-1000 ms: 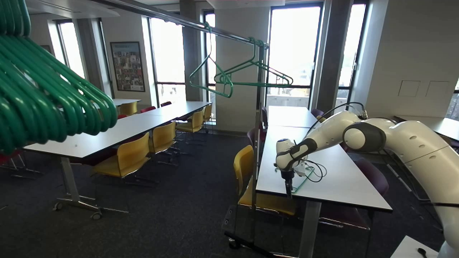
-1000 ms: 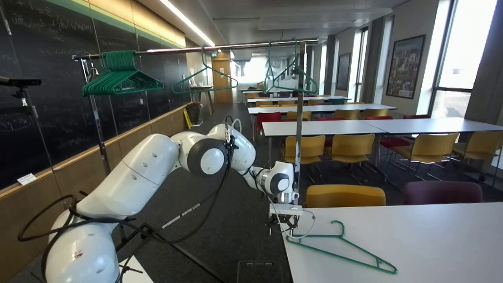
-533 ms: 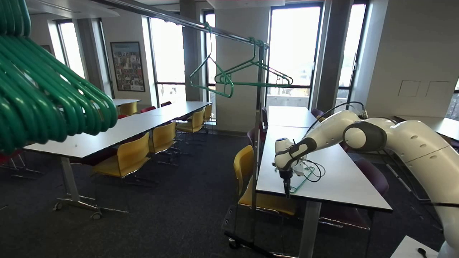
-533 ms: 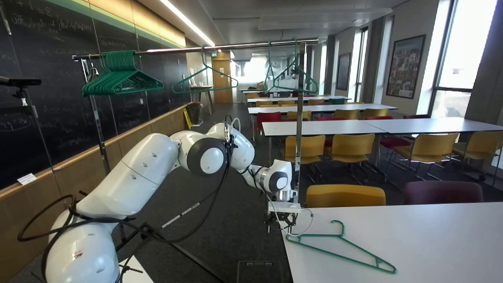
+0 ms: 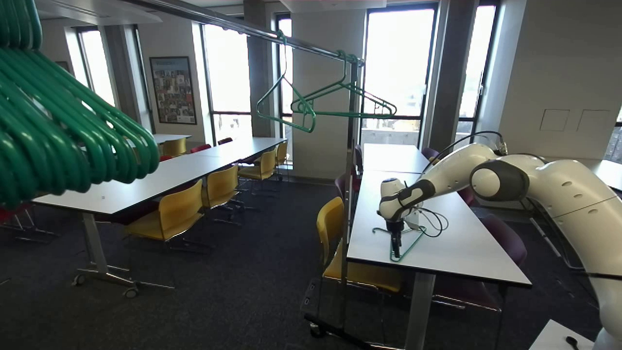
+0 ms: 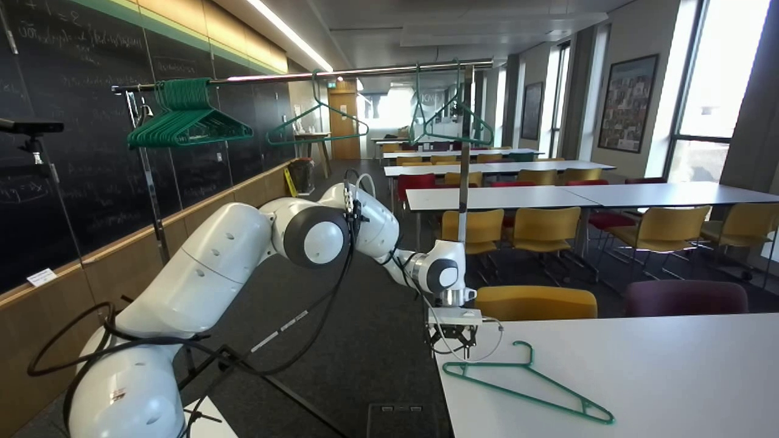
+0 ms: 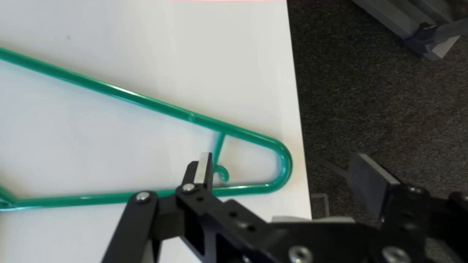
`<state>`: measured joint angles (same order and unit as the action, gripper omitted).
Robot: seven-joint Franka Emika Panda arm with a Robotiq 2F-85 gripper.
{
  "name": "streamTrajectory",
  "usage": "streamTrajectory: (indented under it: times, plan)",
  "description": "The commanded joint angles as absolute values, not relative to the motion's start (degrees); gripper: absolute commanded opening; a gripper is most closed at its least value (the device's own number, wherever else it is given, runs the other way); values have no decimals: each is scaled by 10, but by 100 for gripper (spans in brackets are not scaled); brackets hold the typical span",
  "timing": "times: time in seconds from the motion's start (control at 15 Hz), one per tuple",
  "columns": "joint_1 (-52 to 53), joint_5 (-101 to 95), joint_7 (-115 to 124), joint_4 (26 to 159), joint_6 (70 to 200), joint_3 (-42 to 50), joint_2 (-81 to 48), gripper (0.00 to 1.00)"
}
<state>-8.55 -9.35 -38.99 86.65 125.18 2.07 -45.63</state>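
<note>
The white table [image 6: 669, 365] is the largest risk: the gripper [image 7: 284, 162] straddles its edge in the wrist view, fingers [image 7: 206, 173] wide apart and empty, so lowering too far could jam the finger at 9 o'clock against the top. The green clothes hanger [image 7: 146, 100] lies flat on it, rounded end framed between the fingers, body running toward 9 and 10 o'clock; an off-centre squeeze could skid it past the edge at 3 o'clock. Its small strap hook [image 7: 222, 173], beside that first finger, might snag. From the gripper in an exterior view, the clothes rail upright [image 6: 464, 194] stands at 12 o'clock, blocking a wide swing; a yellow chair [image 6: 535, 303] is at 2; bunched hangers [image 6: 188, 118] hang between 10 and 11; a thin cable [image 6: 501, 329] loops out between 2 and 3.
</note>
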Motion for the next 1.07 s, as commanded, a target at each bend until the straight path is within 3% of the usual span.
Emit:
streamTrajectory:
  times: [0.0,0.4,1.0]
  plan:
    - [-108,-109,-380,877,1260,37,-442,100]
    - [-154,-102,-413,838,1250,41,-480,100]
    - [-193,-140,-674,805,1246,49,-498,100]
